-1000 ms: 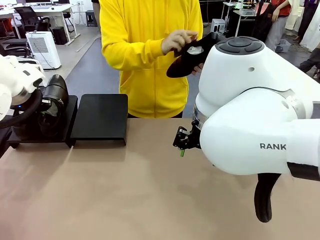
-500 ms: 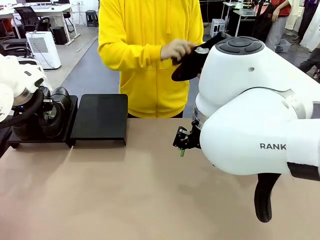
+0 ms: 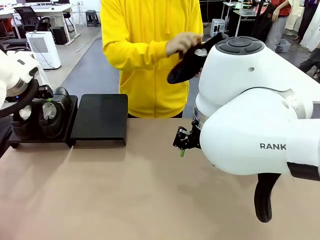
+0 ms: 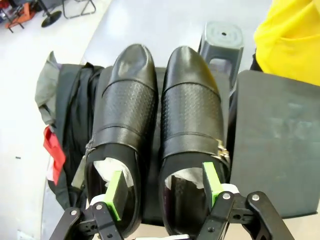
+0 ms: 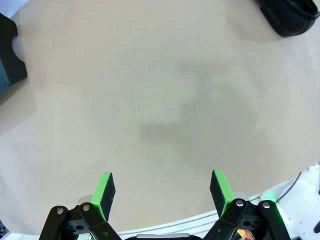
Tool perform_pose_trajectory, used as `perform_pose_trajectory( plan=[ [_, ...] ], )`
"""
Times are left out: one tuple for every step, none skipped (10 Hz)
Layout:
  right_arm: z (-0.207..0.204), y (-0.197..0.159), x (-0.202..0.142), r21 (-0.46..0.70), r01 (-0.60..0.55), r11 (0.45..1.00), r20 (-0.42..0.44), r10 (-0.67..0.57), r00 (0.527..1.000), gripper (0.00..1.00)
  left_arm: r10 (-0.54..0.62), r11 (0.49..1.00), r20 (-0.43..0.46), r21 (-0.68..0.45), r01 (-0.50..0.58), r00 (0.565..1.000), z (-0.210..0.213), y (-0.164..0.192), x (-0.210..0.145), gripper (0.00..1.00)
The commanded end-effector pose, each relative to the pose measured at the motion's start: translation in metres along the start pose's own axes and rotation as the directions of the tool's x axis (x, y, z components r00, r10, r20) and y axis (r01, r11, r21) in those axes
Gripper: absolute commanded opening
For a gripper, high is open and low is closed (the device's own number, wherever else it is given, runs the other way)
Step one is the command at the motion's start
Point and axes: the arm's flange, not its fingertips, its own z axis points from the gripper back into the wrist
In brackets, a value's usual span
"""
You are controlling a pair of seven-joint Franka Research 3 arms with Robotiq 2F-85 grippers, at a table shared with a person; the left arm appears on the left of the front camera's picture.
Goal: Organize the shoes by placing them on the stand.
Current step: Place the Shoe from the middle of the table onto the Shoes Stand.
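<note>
Up close, the left wrist view shows two shoes [image 4: 192, 115] side by side on the stand [image 4: 275, 145], with the left gripper [image 4: 164, 187] spread over their heel ends and pinching nothing. The front view adds a third shoe [image 3: 192, 62] in the person's hands [image 3: 182, 44] and the stand's bare right section [image 3: 100, 117]. The right gripper [image 5: 162, 187] hangs spread over the open table [image 5: 150, 100], with a black shoe [image 5: 292, 17] at the edge.

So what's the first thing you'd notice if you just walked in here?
The person's bright yellow hoodie across the table, with a shiny black shoe held up in one hand. Then the huge white right arm, up close on the right. At the far left, two more shoes sit side by side on the stand, the open left tool hovering over their heels.
</note>
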Motion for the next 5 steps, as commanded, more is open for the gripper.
perform_pose_trajectory(
  plan=[
    [0.001, 0.001, 0.003, 0.02, -0.008, 1.0, -0.009, 0.008, 1.0, 1.0, -0.003, 0.999, 0.02, -0.037, 0.004, 1.0, 0.031, -0.011, -0.012, 0.78],
    [0.001, 0.001, 0.003, 0.02, -0.008, 1.0, -0.009, 0.008, 1.0, 1.0, 0.0, 1.0, 0.0, 0.0, 0.0, 1.0, 0.0, 0.0, 0.0, 0.78],
    [0.001, 0.001, 0.003, 0.02, -0.008, 1.0, -0.009, 0.008, 1.0, 1.0, 0.0, 1.0, 0.0, 0.0, 0.0, 1.0, 0.0, 0.0, 0.0, 0.78],
    [0.001, 0.001, 0.003, 0.02, -0.008, 1.0, -0.009, 0.008, 1.0, 1.0, 0.0, 1.0, 0.0, 0.0, 0.0, 1.0, 0.0, 0.0, 0.0, 0.78],
    [0.001, 0.001, 0.003, 0.02, -0.008, 1.0, -0.009, 0.008, 1.0, 1.0, 0.0, 1.0, 0.0, 0.0, 0.0, 1.0, 0.0, 0.0, 0.0, 0.78]
  ],
)
